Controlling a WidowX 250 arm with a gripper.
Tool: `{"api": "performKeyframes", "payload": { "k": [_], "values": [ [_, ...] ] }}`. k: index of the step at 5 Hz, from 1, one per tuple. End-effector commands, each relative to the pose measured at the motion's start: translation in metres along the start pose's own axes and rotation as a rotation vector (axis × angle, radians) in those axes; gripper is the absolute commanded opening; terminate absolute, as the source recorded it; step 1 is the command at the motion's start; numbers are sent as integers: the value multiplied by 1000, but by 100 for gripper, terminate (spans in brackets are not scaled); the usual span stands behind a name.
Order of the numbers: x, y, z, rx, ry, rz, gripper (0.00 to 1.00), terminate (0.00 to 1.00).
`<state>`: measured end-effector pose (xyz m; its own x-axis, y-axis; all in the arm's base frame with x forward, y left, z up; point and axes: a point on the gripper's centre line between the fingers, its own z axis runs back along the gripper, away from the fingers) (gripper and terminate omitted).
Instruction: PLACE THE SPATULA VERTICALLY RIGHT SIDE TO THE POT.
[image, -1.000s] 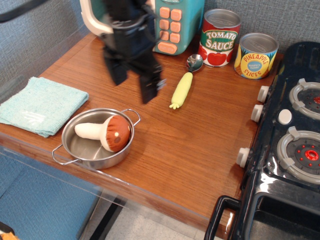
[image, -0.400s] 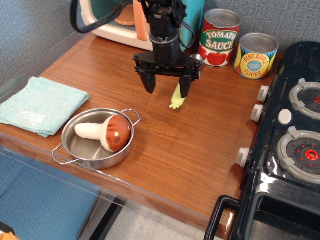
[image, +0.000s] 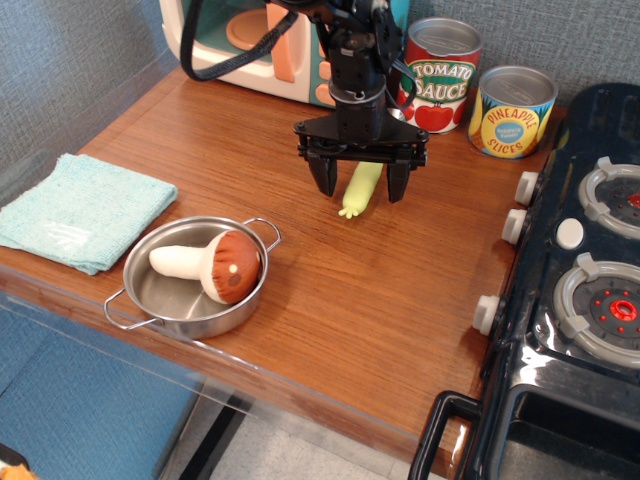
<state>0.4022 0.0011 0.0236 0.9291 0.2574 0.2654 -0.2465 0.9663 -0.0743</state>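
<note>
Nearest us sits the pot w/ a toy mushroom inside, front-left on the table. Further back, our gripper hangs w/ jaws spread wide, empty, straddling the spatula. We should drop straight down, centre on the handle, then close. Spatula: pale yellow-green handle; head hidden behind the gripper.

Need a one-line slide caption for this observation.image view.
Open gripper poised over the spatula, pot holding a mushroom.

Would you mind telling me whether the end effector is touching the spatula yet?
Cannot tell. The single view shows the open end effector straddling the spatula, one finger either side, but not its height above it.
</note>
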Motion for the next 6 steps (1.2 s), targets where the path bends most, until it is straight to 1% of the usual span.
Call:
{"api": "performKeyframes", "payload": {
  "k": [1, 2, 3, 4, 5, 6],
  "values": [
    [14, 10, 3, 17, -42, -5, 0, 0],
    [16, 6, 6, 7, -33, -33, 0, 0],
    [17, 0, 31, -24, -58, -65, 0, 0],
    [3, -11, 61, -53, -115, -98, 0, 0],
    [-27, -19, 77, -73, -147, -175, 0, 0],
    [-66, -18, 79, -97, -119, -208, 0, 0]
  ]
}}
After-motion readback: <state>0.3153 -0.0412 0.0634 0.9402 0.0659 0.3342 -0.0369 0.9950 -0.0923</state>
